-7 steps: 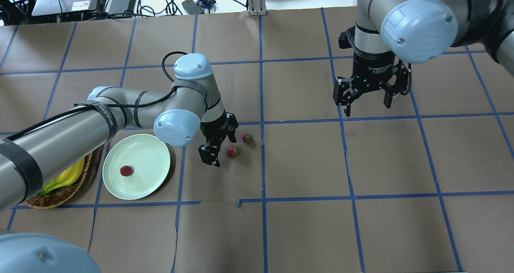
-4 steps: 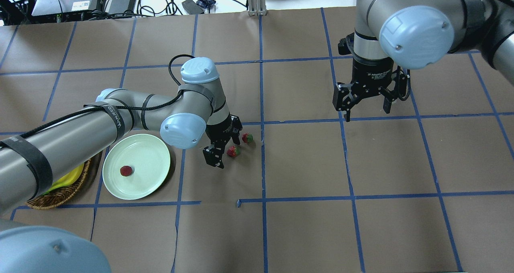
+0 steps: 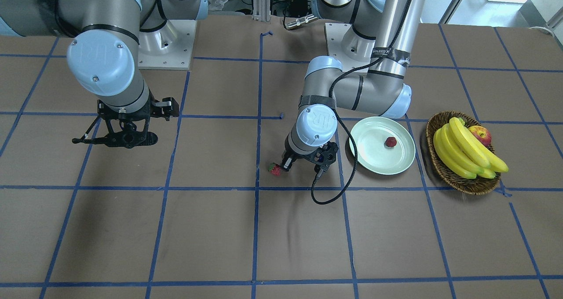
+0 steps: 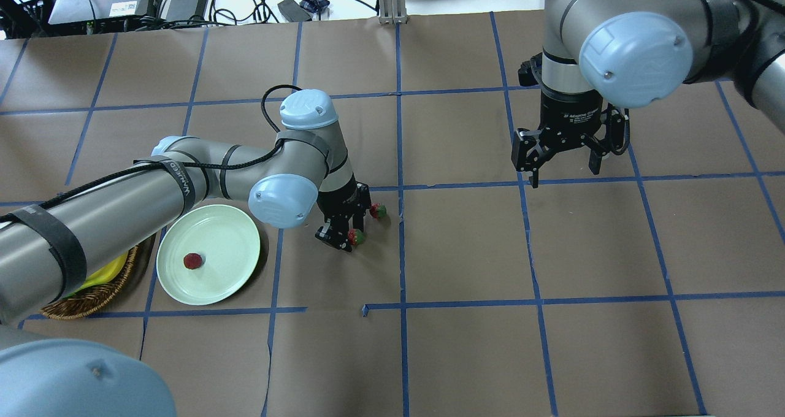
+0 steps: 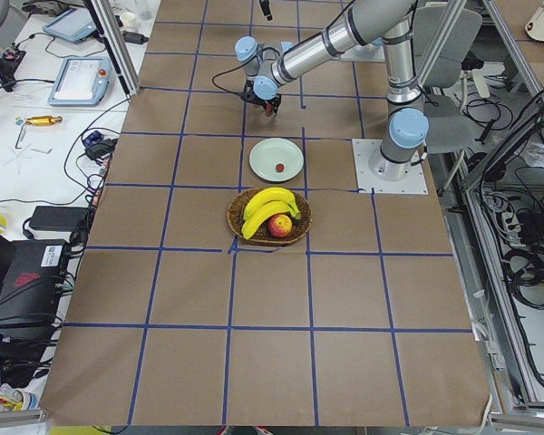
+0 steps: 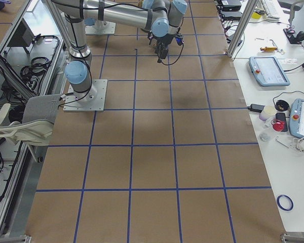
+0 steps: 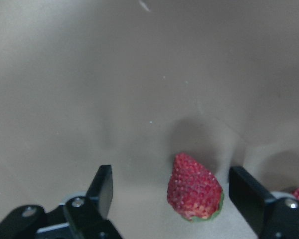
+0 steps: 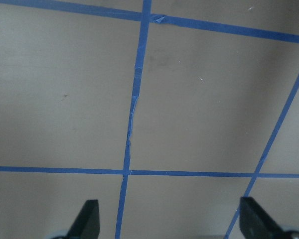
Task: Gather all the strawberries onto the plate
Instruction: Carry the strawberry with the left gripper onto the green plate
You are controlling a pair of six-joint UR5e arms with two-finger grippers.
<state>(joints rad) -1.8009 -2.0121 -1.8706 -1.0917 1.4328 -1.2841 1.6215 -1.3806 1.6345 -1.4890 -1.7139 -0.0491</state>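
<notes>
One strawberry lies on the pale green plate, also seen from the front. Two strawberries lie on the brown table right of the plate. My left gripper is open and low, with its fingers on either side of the nearer strawberry, not touching it. The other strawberry lies just beyond the gripper and shows from the front. My right gripper is open and empty above the table at the far right.
A wicker basket with bananas and an apple stands just left of the plate on the robot's left. A black cable loops from the left wrist. Blue tape lines cross the table.
My left gripper has lowered until its open fingers straddle the nearer strawberry. The right gripper has shifted slightly. The nearer strawberry has moved slightly.
</notes>
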